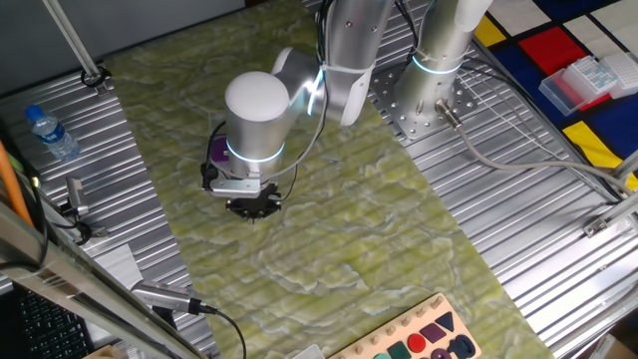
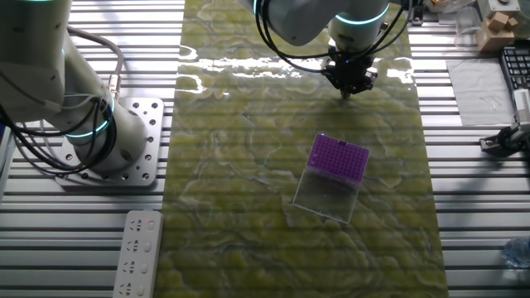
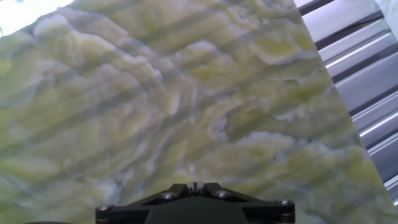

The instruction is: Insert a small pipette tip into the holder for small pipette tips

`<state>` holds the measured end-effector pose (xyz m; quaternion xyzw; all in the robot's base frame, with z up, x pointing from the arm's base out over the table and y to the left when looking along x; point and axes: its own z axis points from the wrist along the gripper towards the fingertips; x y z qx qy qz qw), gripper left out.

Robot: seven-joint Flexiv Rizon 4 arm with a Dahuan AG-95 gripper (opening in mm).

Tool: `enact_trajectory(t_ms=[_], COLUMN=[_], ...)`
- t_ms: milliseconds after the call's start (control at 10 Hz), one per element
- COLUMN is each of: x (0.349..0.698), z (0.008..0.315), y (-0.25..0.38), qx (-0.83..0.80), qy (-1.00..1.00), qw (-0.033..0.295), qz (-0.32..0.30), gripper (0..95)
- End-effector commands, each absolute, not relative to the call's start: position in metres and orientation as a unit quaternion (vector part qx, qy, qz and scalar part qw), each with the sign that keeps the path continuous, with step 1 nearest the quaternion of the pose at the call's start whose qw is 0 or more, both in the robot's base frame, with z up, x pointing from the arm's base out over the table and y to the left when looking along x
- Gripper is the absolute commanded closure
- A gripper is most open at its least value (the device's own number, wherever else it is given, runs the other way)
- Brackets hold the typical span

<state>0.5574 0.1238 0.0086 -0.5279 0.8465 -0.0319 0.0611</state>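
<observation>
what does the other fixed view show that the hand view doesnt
Only the other fixed view shows the purple holder for small pipette tips with its clear lid lying open toward the camera, a white power strip, and the whole gripper hovering apart from the holder. Only the hand view shows the fingers closed together from above. Both share the green marbled mat.

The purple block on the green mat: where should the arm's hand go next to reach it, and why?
Probably sideways across the mat until it is over the purple holder. The gripper hangs above bare mat, apart from the holder, and the hand view shows only mat and ribbed metal table. Whether it carries a tip is unclear.
</observation>
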Motion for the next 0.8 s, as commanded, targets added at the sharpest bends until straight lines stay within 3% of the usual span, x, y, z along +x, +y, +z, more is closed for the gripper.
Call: enact_trajectory(t_ms=[100, 800], x=[0.557, 0.568], z=[0.009, 0.011], y=[0.124, 0.139], qx=[-0.528, -0.515], qy=[0.846, 0.854], qw=[0.062, 0.065], qz=[-0.032, -0.028], gripper=[95.0, 95.0])
